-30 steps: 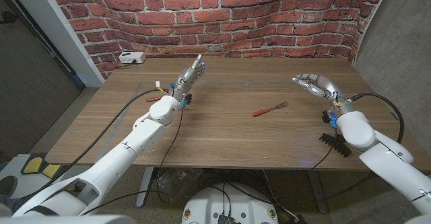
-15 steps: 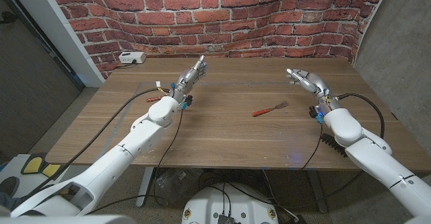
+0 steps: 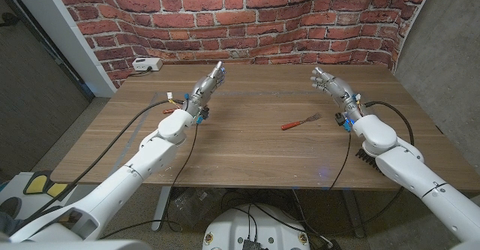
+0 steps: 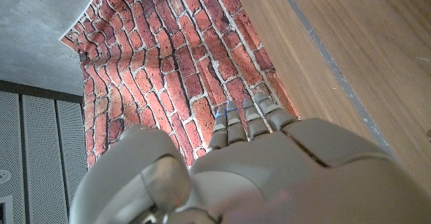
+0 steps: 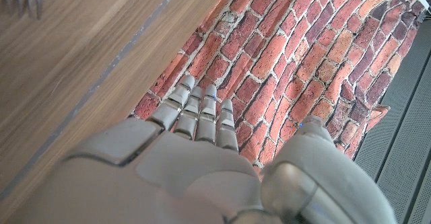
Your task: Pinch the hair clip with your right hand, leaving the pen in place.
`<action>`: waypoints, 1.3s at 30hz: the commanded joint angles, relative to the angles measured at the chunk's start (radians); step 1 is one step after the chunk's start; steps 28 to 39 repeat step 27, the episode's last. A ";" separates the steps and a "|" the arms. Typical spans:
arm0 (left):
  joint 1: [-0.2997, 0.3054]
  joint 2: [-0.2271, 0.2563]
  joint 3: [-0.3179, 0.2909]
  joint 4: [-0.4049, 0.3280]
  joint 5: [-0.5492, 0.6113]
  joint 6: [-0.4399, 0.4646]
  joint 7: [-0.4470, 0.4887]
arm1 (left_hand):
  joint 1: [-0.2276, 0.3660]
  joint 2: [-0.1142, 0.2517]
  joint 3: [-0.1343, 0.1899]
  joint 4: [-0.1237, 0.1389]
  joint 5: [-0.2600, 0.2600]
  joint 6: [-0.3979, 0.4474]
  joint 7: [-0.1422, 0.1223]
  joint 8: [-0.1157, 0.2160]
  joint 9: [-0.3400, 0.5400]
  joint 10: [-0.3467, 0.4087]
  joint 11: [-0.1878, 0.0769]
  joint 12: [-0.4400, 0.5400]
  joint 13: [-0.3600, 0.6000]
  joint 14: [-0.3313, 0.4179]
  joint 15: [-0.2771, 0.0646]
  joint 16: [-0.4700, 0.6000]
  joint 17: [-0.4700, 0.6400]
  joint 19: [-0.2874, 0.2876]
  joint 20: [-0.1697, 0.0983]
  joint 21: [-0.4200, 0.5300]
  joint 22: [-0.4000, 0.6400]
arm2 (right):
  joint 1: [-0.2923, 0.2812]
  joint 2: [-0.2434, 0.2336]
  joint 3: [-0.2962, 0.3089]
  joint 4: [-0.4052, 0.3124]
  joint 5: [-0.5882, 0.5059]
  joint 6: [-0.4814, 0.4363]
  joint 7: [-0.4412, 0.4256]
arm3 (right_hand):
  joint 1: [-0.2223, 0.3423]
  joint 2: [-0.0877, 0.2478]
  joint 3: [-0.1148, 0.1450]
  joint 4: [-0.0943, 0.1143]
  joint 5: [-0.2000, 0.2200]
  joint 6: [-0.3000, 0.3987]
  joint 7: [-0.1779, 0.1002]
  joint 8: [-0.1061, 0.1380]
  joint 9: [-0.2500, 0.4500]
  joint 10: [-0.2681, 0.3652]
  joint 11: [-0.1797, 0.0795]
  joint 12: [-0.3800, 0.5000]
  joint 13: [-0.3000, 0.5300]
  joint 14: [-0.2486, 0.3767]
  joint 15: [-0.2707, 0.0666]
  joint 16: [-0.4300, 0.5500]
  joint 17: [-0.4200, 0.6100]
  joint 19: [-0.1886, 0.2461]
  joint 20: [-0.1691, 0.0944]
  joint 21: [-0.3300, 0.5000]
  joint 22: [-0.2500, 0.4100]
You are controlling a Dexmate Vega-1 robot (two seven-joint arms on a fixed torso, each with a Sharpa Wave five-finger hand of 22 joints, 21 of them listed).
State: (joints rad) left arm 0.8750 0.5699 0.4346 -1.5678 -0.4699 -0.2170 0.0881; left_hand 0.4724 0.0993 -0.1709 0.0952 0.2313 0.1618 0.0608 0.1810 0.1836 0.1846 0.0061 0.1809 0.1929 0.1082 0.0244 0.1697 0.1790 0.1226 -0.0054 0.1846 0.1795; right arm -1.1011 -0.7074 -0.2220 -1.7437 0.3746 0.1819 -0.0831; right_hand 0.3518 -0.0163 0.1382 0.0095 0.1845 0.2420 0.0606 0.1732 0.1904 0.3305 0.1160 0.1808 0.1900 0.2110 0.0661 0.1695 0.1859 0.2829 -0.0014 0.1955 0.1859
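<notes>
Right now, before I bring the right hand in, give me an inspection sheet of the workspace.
Surface: wooden table, no damage seen.
Job's things: black hair clip near the front right edge, partly hidden by the right forearm; reddish item, likely the pen, beside the left wrist, mostly hidden.
Clutter: red-handled fork right of centre; white box at the far left corner.
Hands: left hand and right hand both hold nothing, fingers extended; the right hand is well apart from the clip.
Cables: black cable loops by the right wrist.
Surroundings: brick wall behind the table.
</notes>
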 commanded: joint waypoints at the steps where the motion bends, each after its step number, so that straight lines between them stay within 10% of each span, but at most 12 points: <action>1: 0.003 0.002 -0.012 0.029 -0.020 -0.040 -0.036 | -0.002 -0.003 -0.009 0.000 -0.002 -0.020 -0.005 -0.005 0.005 -0.016 0.000 0.000 0.003 -0.017 0.001 0.000 0.004 -0.022 -0.003 -0.002 0.002 | 0.099 0.078 -0.069 0.191 0.188 0.141 0.155 | -0.022 -0.003 -0.009 0.006 0.000 -0.010 0.005 0.003 -0.001 -0.030 0.007 -0.004 0.000 -0.020 0.003 0.001 0.002 -0.010 -0.002 -0.004 0.001; 18: 0.008 -0.036 -0.010 0.049 -0.030 -0.060 -0.015 | -0.005 -0.002 -0.014 0.002 -0.002 -0.037 -0.008 -0.001 0.005 -0.036 0.000 0.003 0.003 -0.037 -0.003 0.004 0.004 -0.050 -0.010 -0.002 0.003 | 0.176 0.135 -0.099 0.365 0.346 0.206 0.328 | -0.077 -0.023 -0.041 0.016 0.006 -0.014 -0.046 0.020 -0.004 -0.144 -0.001 0.005 -0.006 -0.124 0.004 0.006 -0.002 -0.093 0.002 -0.008 0.001; 39: 0.012 -0.041 -0.011 0.059 -0.036 -0.074 -0.022 | -0.006 -0.002 -0.016 0.003 -0.002 -0.029 -0.007 0.006 0.005 -0.030 0.001 0.010 0.002 -0.032 0.000 0.009 0.004 -0.051 -0.009 0.003 0.004 | 0.177 0.139 -0.102 0.352 0.355 0.193 0.300 | -0.076 -0.017 -0.039 0.015 0.008 -0.009 -0.043 0.022 -0.005 -0.136 0.009 0.012 -0.007 -0.117 0.014 0.011 -0.003 -0.091 0.003 -0.004 0.001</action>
